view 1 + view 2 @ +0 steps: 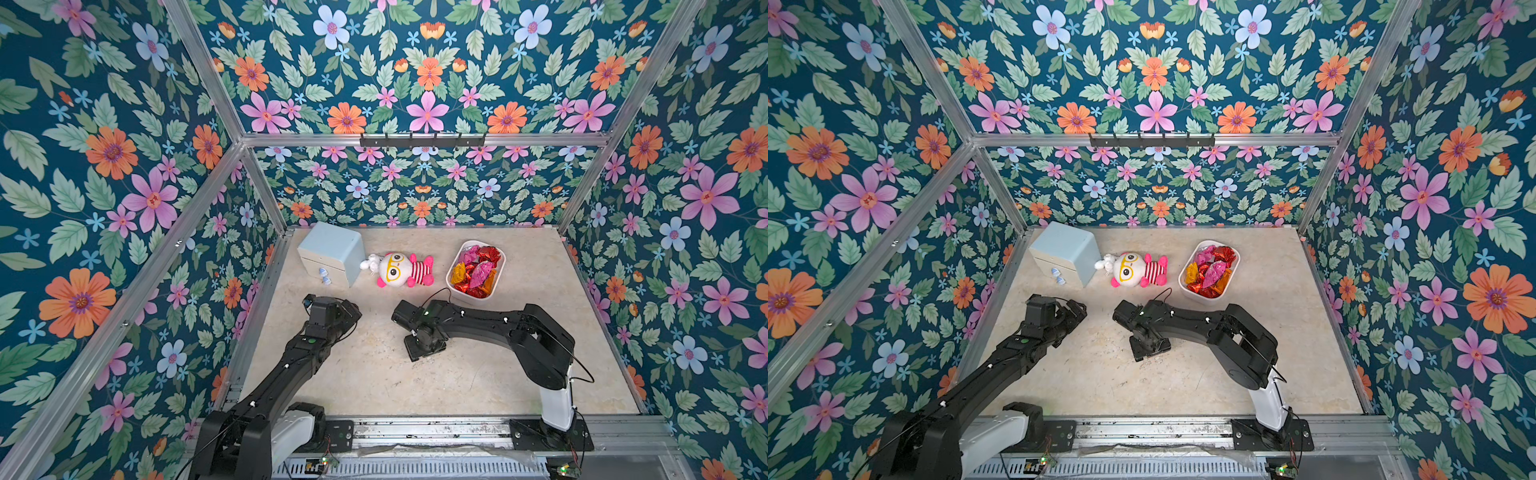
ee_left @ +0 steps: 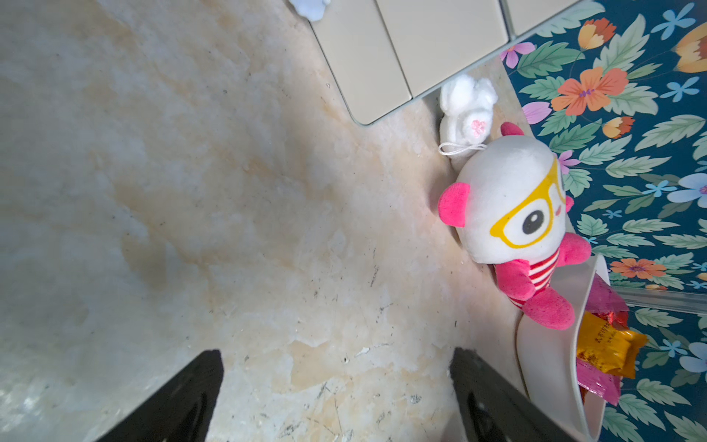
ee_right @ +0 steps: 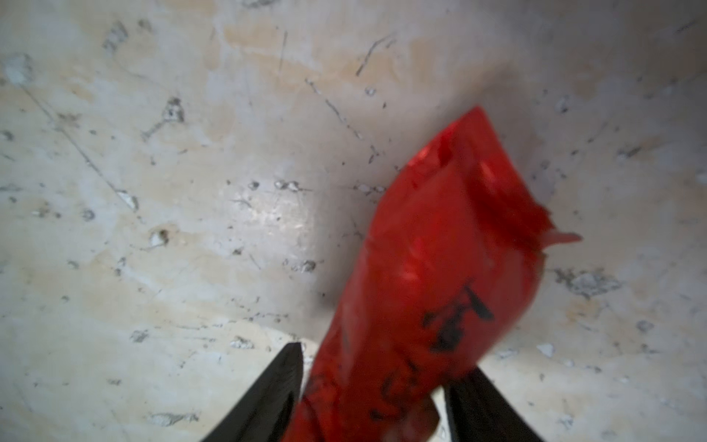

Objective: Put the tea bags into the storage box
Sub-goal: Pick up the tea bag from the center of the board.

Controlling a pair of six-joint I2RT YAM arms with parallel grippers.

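Right wrist view: right gripper (image 3: 382, 359), half closed, held red tea bag (image 3: 440, 248) close over table (image 3: 191, 191). Left gripper (image 2: 336, 352) stood wide open, empty. Other tea bags (image 1: 478, 268) lay in white box (image 1: 467, 300), near doll (image 1: 401, 270).
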